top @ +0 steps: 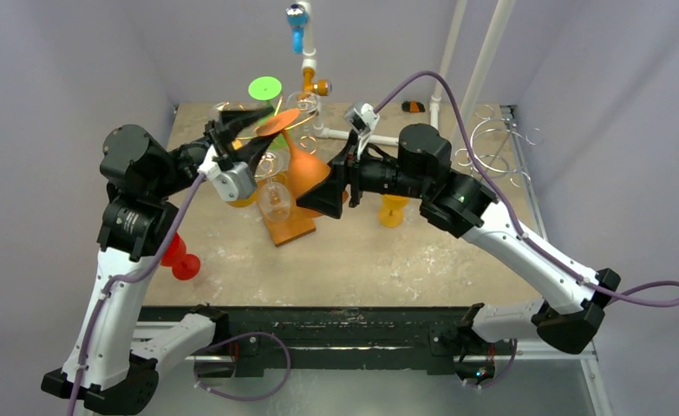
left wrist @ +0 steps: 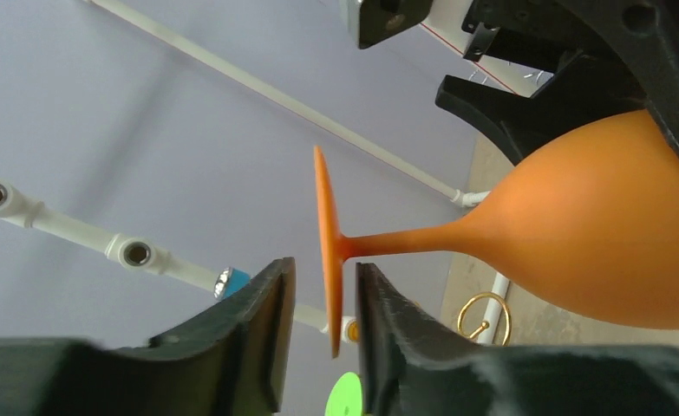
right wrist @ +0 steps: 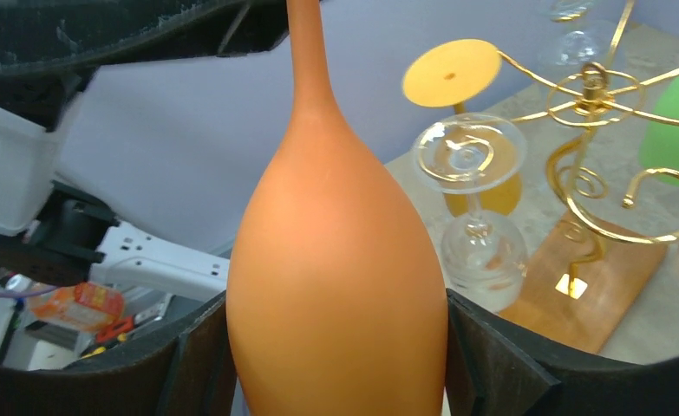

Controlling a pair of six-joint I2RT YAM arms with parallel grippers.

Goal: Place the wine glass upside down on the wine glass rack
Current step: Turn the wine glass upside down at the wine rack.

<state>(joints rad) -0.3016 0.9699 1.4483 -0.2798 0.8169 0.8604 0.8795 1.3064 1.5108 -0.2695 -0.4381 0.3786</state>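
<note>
orange opaque wine glass [top: 305,169] held in the air over the gold wire wine glass rack [top: 292,230], tilted, its round foot toward the rack's upper arms and its bowl toward the robot's right. right gripper [top: 329,184] spread wide, one finger pressed on each flank of the bowl, so that it carries the glass. left gripper [left wrist: 325,269] with its jaws only a slit apart and the foot's rim standing between them; the rim looks close against one finger [left wrist: 396,338] while daylight shows beside the other, and whether it is pinched cannot be told. whether the foot touches the wire cannot be told either. edges and room: the rack's wooden base sits near the middle of the stained bench [top: 379,269], well in from every edge; uncovered surface runs from the base to the near edge; lilac walls [top: 58,61] close the left, far and right sides, and both forearms crowd the space above the rack. around: a clear glass wine glass [top: 275,201], a green wine glass [top: 264,87] and a yellow wine glass [right wrist: 451,74] hang foot-up on the rack, the clear one just beside the orange bowl; a second yellow glass [top: 394,211] stands under the right forearm; a red wine glass [top: 179,258] rests near the left edge; a silver wire rack stands at the right edge; a white pipe frame [top: 310,62] with a blue fitting [top: 297,26] rises behind. an orange-labelled object [right wrist: 80,305] in the right wrist view is too blurred to read.
</note>
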